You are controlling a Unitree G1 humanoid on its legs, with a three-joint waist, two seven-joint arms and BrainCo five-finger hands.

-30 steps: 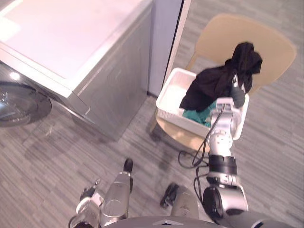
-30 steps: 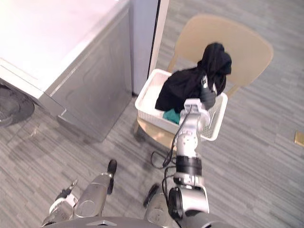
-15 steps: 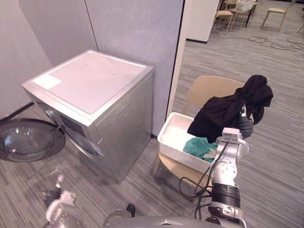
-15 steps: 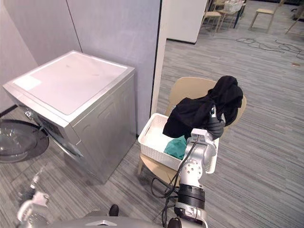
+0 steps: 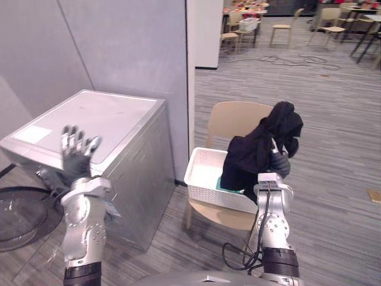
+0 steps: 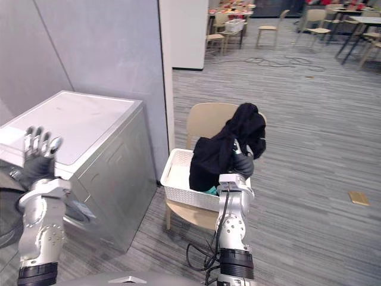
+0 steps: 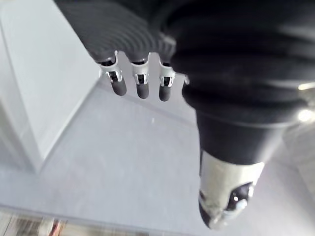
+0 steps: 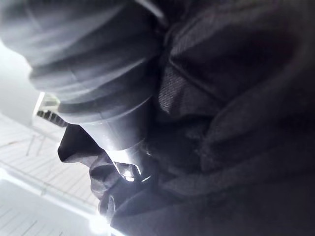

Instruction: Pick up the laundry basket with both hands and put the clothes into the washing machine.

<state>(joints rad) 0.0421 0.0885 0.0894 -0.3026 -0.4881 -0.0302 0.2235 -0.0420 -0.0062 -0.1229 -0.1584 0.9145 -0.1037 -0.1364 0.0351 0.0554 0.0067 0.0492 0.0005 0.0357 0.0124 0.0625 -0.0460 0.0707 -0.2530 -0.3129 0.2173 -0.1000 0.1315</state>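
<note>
while the right hand [image 5: 278,163] is clutching the garment [image 5: 257,149] over the basket [image 5: 205,180] on the chair [image 5: 229,119] and the left hand [image 5: 74,154] is hovering open-fingered by the washer [image 5: 104,116], loading is seemingly beginning, next calling for carrying the cloth across to it.

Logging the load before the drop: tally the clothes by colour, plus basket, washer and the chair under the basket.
black garment: 1
teal garment: 1
white laundry basket: 1
washing machine: 1
beige chair: 1
Total: 5
</note>
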